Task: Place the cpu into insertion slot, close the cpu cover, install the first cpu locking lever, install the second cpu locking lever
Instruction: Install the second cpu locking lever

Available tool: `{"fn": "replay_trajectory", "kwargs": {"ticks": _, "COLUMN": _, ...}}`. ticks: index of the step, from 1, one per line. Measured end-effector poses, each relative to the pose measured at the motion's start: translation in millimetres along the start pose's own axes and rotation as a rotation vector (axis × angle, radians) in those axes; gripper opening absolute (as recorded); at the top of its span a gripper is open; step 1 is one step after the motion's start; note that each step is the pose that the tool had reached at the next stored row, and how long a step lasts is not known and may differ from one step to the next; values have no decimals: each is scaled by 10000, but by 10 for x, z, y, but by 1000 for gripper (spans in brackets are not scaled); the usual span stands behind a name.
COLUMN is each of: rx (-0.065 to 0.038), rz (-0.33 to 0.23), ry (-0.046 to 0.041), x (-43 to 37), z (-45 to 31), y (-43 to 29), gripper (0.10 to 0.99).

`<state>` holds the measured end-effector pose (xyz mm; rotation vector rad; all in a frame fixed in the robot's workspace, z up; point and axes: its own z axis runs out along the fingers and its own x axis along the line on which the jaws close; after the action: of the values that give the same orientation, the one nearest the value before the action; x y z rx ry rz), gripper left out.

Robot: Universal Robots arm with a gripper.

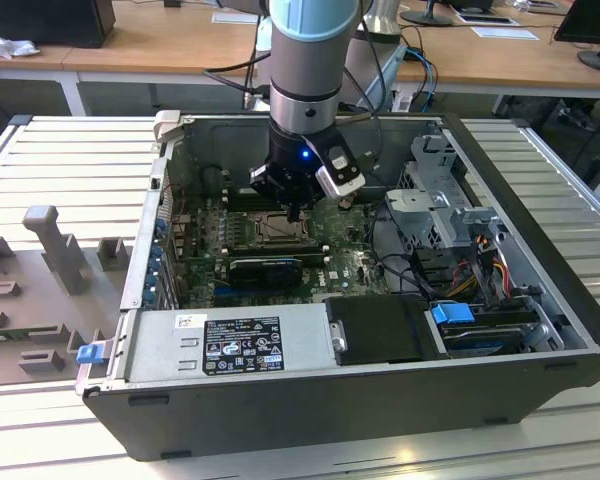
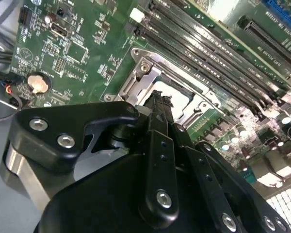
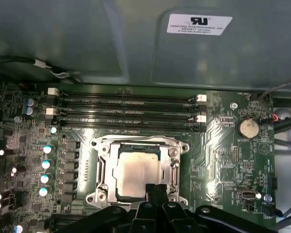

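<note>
In the first wrist view the pale cpu (image 3: 136,170) lies flat in the insertion slot (image 3: 98,144) on the green board. The silvery cpu cover (image 3: 171,165) lies down around the cpu, which shows through its cut-out centre. My gripper (image 3: 155,187) is shut, its two black fingertips pressed together with nothing between them, right at the edge of the cover. In the second wrist view the gripper (image 2: 159,100) hangs just over the cpu (image 2: 180,101). From the exterior view the gripper (image 1: 293,212) reaches down into the open computer case above the insertion slot (image 1: 268,232).
Long black memory slots (image 3: 126,109) run beside the socket, and a coin battery (image 3: 248,128) sits on the board. In the case, a black card (image 1: 265,268), a power supply (image 1: 230,345), a drive cage (image 1: 440,200) and loose cables (image 1: 480,262) surround the socket.
</note>
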<state>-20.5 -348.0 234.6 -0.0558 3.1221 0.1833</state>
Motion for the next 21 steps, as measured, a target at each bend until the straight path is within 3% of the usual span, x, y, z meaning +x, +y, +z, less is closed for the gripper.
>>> {"fn": "replay_trajectory", "kwargs": {"ticks": 2, "rx": -3, "rz": -3, "ry": -1, "x": -1, "z": -22, "y": -17, "gripper": 106}}
{"fn": "replay_trajectory", "kwargs": {"ticks": 8, "rx": -1, "rz": -1, "ry": 9, "x": 7, "z": -41, "y": -208, "gripper": 106}}
{"fn": "replay_trajectory", "kwargs": {"ticks": 11, "rx": -23, "rz": 10, "ry": 100, "x": 7, "z": -44, "y": -245, "gripper": 106}}
{"fn": "replay_trajectory", "kwargs": {"ticks": 13, "rx": -117, "rz": 15, "ry": 138, "x": 6, "z": -47, "y": -270, "gripper": 106}}
{"fn": "replay_trajectory", "kwargs": {"ticks": 14, "rx": -219, "rz": 15, "ry": 134, "x": 7, "z": -48, "y": -288, "gripper": 106}}
{"fn": "replay_trajectory", "kwargs": {"ticks": 15, "rx": -419, "rz": 15, "ry": 127, "x": 15, "z": -50, "y": -325, "gripper": 106}}
{"fn": "replay_trajectory", "kwargs": {"ticks": 16, "rx": -495, "rz": 18, "ry": 124, "x": 33, "z": -48, "y": -344, "gripper": 106}}
{"fn": "replay_trajectory", "kwargs": {"ticks": 17, "rx": -522, "rz": 13, "ry": 125, "x": 76, "z": -46, "y": -371, "gripper": 106}}
{"fn": "replay_trajectory", "kwargs": {"ticks": 18, "rx": -543, "rz": 10, "ry": 123, "x": 220, "z": -41, "y": -378, "gripper": 106}}
{"fn": "replay_trajectory", "kwargs": {"ticks": 19, "rx": -546, "rz": 6, "ry": 126, "x": 259, "z": -3, "y": -382, "gripper": 106}}
{"fn": "replay_trajectory", "kwargs": {"ticks": 21, "rx": -561, "rz": -82, "ry": 138, "x": 261, "z": 56, "y": -389, "gripper": 106}}
